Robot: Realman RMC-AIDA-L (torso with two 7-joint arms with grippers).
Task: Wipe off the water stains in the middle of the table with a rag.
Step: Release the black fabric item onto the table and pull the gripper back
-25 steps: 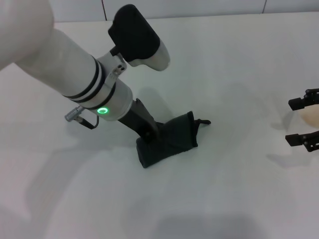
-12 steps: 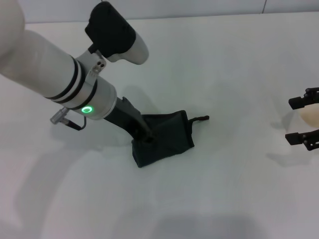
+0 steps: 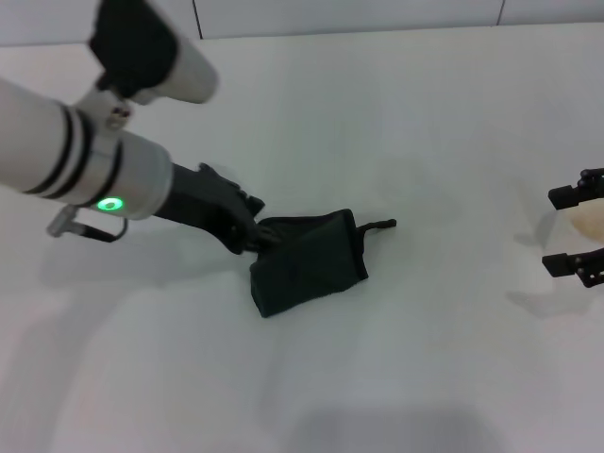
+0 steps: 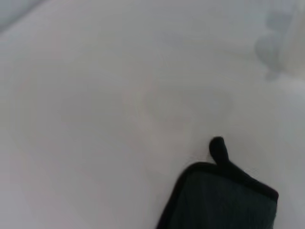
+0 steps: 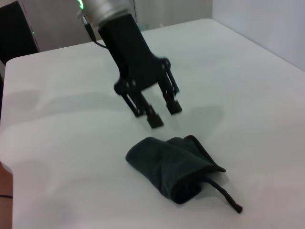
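The rag is a dark blackish-green folded cloth lying crumpled on the white table, its cord loop pointing right. It also shows in the right wrist view and the left wrist view. My left gripper is open and empty, just off the rag's left corner; the right wrist view shows it raised above the cloth. An orange-brown patch shows at the lower-left edge of the right wrist view. My right gripper is parked at the right edge, fingers apart.
A pale rounded thing shows between the right gripper's fingers at the picture's edge. The table's back edge meets a grey wall. My left arm spans the left side above the table.
My left gripper has let go of the rag and drawn back to the left, lifting off it. The rag slid slightly left earlier and now lies still. The right arm has not moved.
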